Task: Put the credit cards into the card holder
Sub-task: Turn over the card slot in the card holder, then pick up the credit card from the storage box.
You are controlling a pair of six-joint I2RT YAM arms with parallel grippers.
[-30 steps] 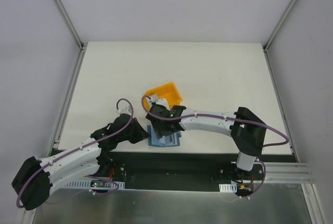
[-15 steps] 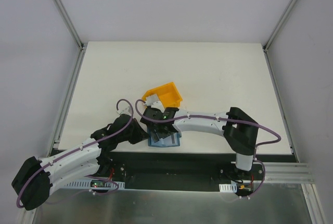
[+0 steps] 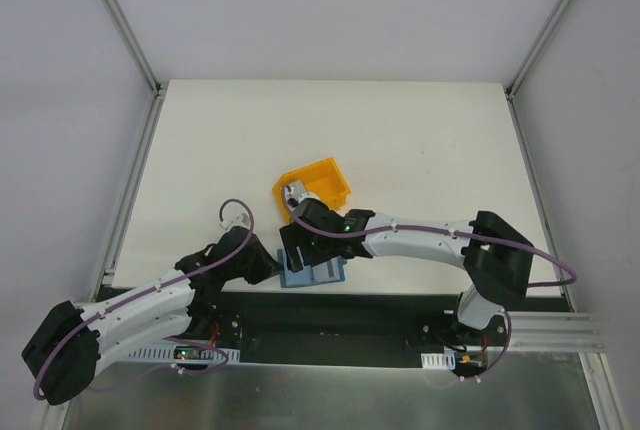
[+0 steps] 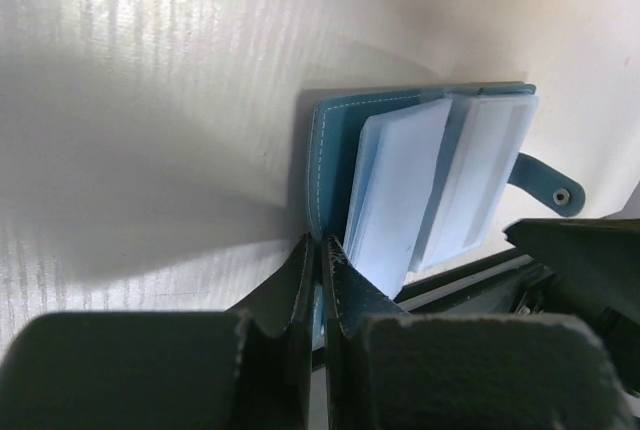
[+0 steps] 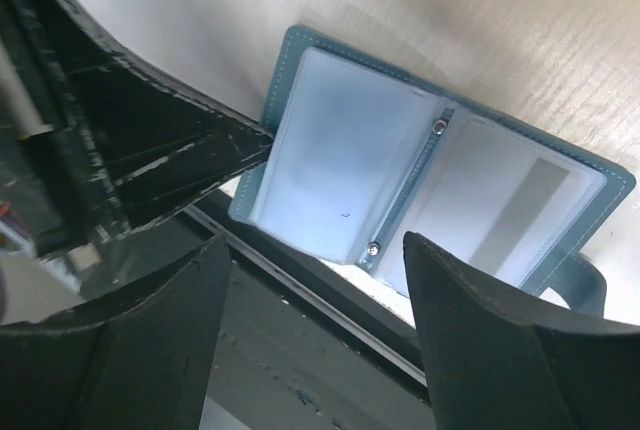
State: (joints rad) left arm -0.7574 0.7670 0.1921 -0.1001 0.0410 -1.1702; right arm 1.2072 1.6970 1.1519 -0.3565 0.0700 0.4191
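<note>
The card holder [image 3: 322, 272] lies open on the worktop [image 3: 400, 140], right at its near edge. Its pockets face up and its snap tab [image 4: 548, 186] sticks out to one side. The left pincer [image 4: 320, 246] is clamped on the teal cover at the holder's left edge, its two fingers pressed together with the cover's rim between them. That grip reads as an anchor. With the cover pinned, the holder should neither slide on the worktop nor fold shut while something is pushed into a sleeve. In the left wrist view the pale-blue sleeves fan up a little from the cover, which probably makes their mouths easier to reach.

The right pincer [image 5: 318, 246] hangs just above the open holder with its fingers well apart and nothing between them, so it carries no card. It sits roughly over the spine, which suggests it is lining up on the pockets rather than inserting.

A grey strip shows in one sleeve in the right wrist view. Whether it is a seated card or only shading, I cannot tell.

The yellow bin [image 3: 335, 185] stands just beyond the holder. A small pale thing [image 3: 292, 193] sits in its left corner. It may be the credit cards, though it is too small to be sure.
</note>
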